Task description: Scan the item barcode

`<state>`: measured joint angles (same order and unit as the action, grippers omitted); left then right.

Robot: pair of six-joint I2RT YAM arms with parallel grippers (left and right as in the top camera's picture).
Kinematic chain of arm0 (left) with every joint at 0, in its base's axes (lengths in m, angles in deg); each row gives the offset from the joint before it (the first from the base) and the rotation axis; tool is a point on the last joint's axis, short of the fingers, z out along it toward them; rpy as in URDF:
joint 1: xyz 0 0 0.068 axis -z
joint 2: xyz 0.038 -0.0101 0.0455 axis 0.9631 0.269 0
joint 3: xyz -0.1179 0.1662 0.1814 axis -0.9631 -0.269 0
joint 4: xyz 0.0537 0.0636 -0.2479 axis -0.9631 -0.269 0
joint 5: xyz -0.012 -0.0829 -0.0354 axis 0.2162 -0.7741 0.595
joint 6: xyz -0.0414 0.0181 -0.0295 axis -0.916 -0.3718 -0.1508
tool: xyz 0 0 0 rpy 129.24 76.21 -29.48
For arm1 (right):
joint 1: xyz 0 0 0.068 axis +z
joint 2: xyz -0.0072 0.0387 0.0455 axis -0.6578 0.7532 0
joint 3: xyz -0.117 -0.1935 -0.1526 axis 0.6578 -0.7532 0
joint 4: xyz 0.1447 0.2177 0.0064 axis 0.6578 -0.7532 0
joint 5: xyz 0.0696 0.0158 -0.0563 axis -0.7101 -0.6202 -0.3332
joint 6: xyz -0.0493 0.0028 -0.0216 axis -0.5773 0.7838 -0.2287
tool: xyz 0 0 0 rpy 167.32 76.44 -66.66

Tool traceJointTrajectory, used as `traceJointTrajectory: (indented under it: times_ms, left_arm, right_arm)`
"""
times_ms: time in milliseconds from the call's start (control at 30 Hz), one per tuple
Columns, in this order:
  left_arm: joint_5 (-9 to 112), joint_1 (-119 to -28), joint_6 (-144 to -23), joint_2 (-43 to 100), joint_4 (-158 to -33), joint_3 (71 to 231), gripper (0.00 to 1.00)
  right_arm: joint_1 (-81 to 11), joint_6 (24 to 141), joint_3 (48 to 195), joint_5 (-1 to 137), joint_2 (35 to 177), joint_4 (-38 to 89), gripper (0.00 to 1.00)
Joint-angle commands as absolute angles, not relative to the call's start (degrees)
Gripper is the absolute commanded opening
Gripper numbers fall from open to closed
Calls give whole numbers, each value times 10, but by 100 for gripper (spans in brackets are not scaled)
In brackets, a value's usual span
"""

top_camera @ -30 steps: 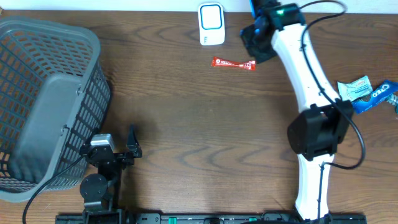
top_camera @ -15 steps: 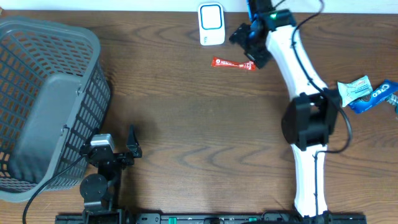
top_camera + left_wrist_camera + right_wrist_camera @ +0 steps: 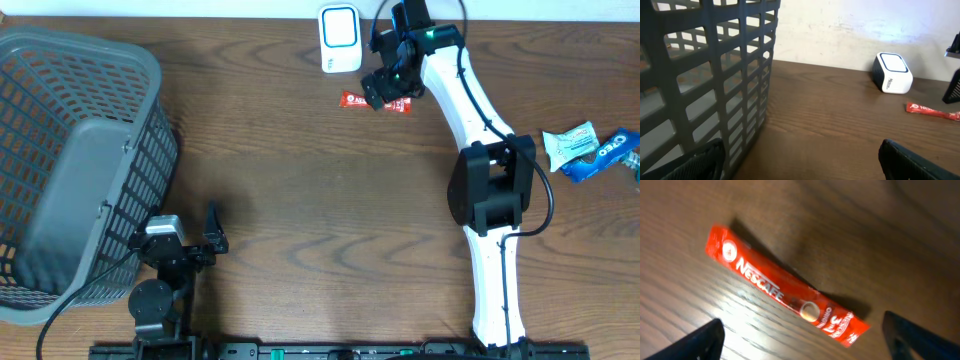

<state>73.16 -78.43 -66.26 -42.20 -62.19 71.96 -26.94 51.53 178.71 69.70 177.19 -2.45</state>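
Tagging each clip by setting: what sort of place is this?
Likely a mock checkout bench: a wooden table with a white barcode scanner, a grey shopping basket and a red Nescafe sachet.

The dark brown wooden table carries a grey plastic lattice basket at its left end. A small white barcode scanner stands at the far edge, a red Nescafé stick sachet lies flat near it, and blue snack packets lie far right.
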Motion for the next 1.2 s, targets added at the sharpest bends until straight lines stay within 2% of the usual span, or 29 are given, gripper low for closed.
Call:
traceJointTrajectory:
  times_ms: [0, 100, 333, 433, 467, 567, 667, 933, 1167]
  left_arm:
    - [722, -787, -653, -423, -644, 713, 98]
    - [722, -787, -653, -423, -644, 713, 98]
    - [722, -787, -653, -423, -644, 713, 98]
    - [722, -787, -653, -423, -644, 713, 98]
    - [722, -787, -653, -423, -644, 713, 98]
    - [722, -787, -653, -423, -644, 713, 98]
    - [722, -787, -653, -423, -644, 713, 98]
    - [722, -787, -653, -423, -644, 713, 98]
    - [722, -787, -653, -423, -644, 713, 98]
  right_arm:
    - [-263, 382, 1791, 689, 1788, -33, 88]
    - [-259, 348, 1791, 690, 1800, -44, 82]
    - [-259, 334, 1791, 690, 1844, -39, 83]
    - [-259, 325, 1791, 692, 1864, -39, 77]
    - [-259, 325, 1791, 696, 1870, -39, 72]
    - [-261, 324, 1791, 698, 1878, -46, 34]
    - [-265, 325, 1791, 699, 1879, -59, 1]
    - [-309, 488, 1791, 748, 1865, -153, 1]
    - [-415, 613, 1791, 790, 1839, -212, 1]
